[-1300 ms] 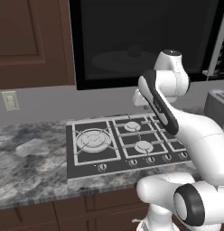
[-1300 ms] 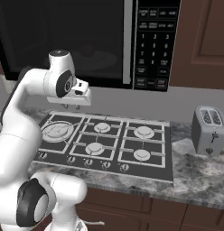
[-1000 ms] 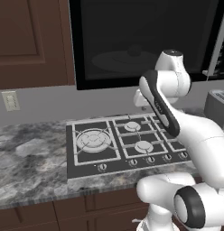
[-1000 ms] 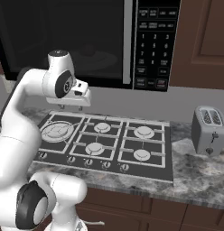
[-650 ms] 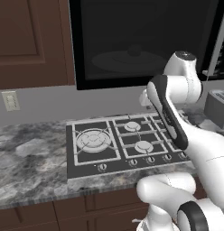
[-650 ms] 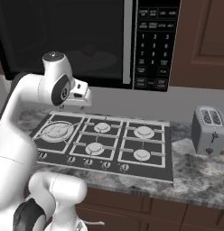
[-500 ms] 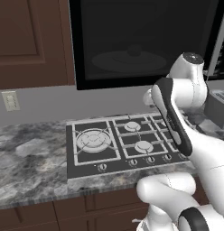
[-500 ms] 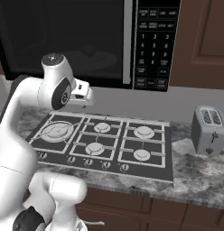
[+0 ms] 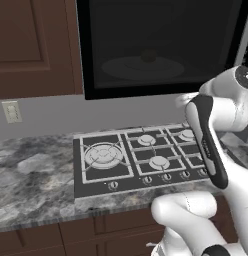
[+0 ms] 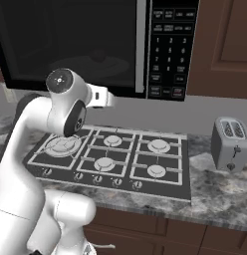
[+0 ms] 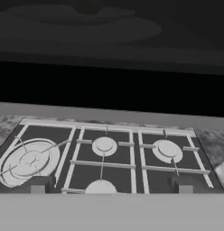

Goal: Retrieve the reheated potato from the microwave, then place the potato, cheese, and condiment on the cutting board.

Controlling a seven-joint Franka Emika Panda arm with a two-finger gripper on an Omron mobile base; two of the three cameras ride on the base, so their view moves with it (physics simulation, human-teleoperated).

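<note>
The microwave (image 10: 70,40) hangs over the stove with its black glass door shut and its long grey handle (image 10: 140,47) upright. Behind the glass, the potato (image 9: 148,55) rests as a dim rounded lump on the turntable plate; the hand view catches it at the top edge, potato (image 11: 89,5). My gripper (image 11: 111,188) hovers above the stove, below the microwave's bottom edge, facing the back wall. Its fingertips (image 11: 38,187) stand far apart with nothing between them. In the right base view my white hand (image 10: 103,97) sits just under the door. The cheese, condiment and cutting board are out of view.
A black gas stove (image 10: 115,159) with several burners lies in the grey marble counter (image 9: 31,175). A silver toaster (image 10: 230,144) stands at the right. The button panel (image 10: 170,45) is right of the handle. Dark wood cabinets (image 9: 31,45) flank the microwave; an outlet (image 9: 11,111) is on the wall.
My arm's upper links have swung to the right in the left base view and sunk a little. The jaws have spread wider. The microwave door has stayed shut.
</note>
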